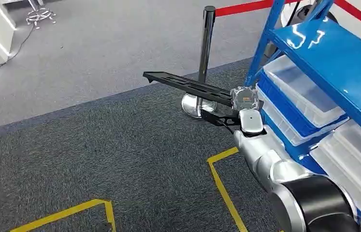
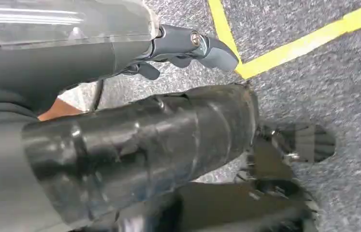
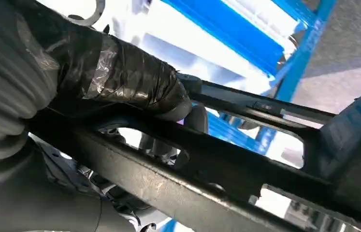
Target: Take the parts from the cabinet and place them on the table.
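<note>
Head view: the right arm enters from the lower right, and the right hand, right of centre, grasps 1 long black slotted part by its near end; the part extends toward the upper left, held in the air above the carpet. Directly behind it stands a chrome barrier post on a round base, with a red belt running from its top toward the upper right. The blue cabinet occupies the right side of the frame, with clear plastic bins on its shelves just beside the hand. The floor is dark grey carpet marked with yellow tape lines in the lower half; a lighter grey floor lies in the upper left. Left wrist view: the left hand appears in the upper centre above grey carpet and a yellow tape corner; the fingers look loosely curled with nothing visible in them, but the exact state cannot be told. Right wrist view: a taped thumb presses on the black part, whose bars cross the frame diagonally, with blue shelving and bright bins behind in the upper half.
</note>
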